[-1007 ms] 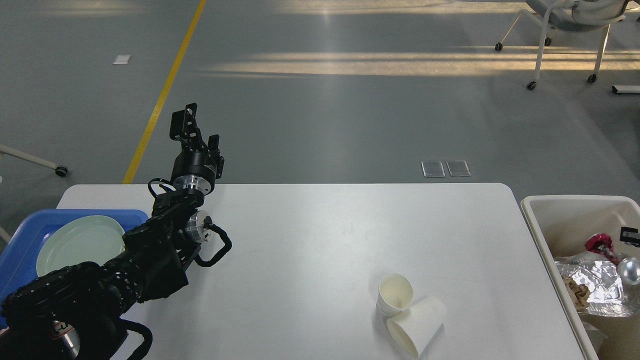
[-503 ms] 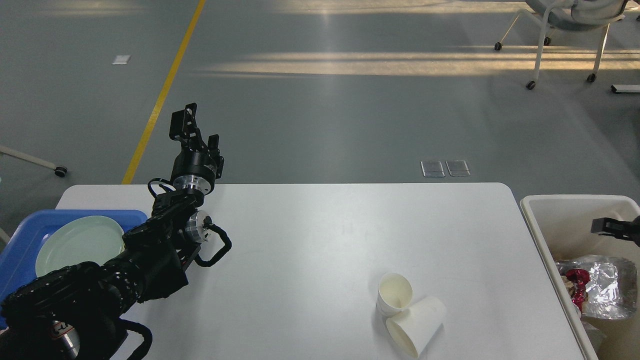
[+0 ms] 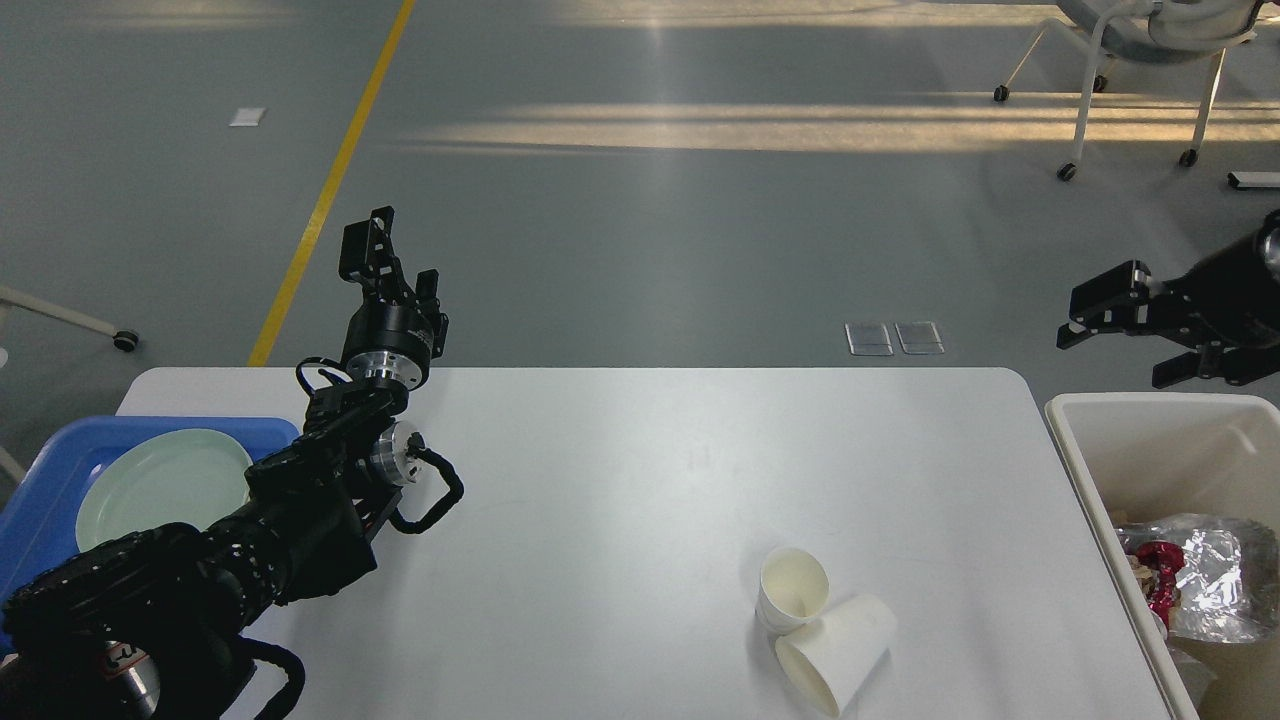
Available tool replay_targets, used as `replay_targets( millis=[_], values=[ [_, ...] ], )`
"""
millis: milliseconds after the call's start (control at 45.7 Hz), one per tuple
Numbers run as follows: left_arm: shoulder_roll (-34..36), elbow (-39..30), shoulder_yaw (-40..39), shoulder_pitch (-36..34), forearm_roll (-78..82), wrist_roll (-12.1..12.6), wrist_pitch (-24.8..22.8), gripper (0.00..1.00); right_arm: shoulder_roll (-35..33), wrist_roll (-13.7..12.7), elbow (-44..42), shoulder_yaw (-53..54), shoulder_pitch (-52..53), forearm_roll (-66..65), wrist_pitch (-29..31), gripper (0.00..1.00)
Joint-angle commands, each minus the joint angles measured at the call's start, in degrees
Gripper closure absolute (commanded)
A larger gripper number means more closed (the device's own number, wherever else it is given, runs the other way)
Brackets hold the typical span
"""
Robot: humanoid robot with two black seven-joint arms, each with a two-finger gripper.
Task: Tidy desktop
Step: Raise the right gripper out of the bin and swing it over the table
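Both fingers of my right gripper (image 3: pixel 1105 325) stood spread apart with nothing between them, above the far edge of the bin (image 3: pixel 1075 440) at the right. My left gripper (image 3: pixel 385 258) was raised over the far left of the desktop (image 3: pixel 640 470), its fingers parted and bare. Two cups (image 3: pixel 815 625) lay touching, near right. A plate (image 3: pixel 160 485) sat in the tray (image 3: pixel 45 480) at left. No readable writing showed.

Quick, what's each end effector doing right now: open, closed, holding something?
Left end effector: open, holding nothing, raised over the desktop's far left.
Right end effector: open, holding nothing, above the cream bin.
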Motion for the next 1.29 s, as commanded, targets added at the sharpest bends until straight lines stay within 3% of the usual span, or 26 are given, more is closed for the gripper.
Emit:
replay_targets(
  millis=[0, 306, 613, 722, 1182, 1270],
  values=[
    [0.0, 0.0, 0.0, 0.0, 0.0, 0.0, 0.0, 0.02, 0.4, -0.1, 1.9, 0.2, 9.3, 2.5, 6.4, 0.03],
    [0.0, 0.0, 0.0, 0.0, 0.0, 0.0, 0.0, 0.02, 1.9, -0.3, 8.0, 1.1, 29.9, 9.2, 6.4, 0.02],
    [0.1, 0.0, 0.0, 0.0, 0.0, 0.0, 0.0, 0.02, 5.1, -0.4, 8.6, 3.7, 36.1, 14.2, 6.4, 0.02],
    [0.1, 0.0, 0.0, 0.0, 0.0, 0.0, 0.0, 0.02, 6.4, -0.4, 8.6, 3.5, 33.7, 13.8, 6.4, 0.03],
    [0.0, 0.0, -0.1, 0.0, 0.0, 0.0, 0.0, 0.02, 12.9, -0.4, 8.0, 3.4, 2.6, 9.2, 6.4, 0.03],
    [0.1, 0.0, -0.1, 0.0, 0.0, 0.0, 0.0, 0.02, 15.3, -0.4, 8.1, 3.6, -1.6, 8.9, 3.4, 0.03]
  ],
)
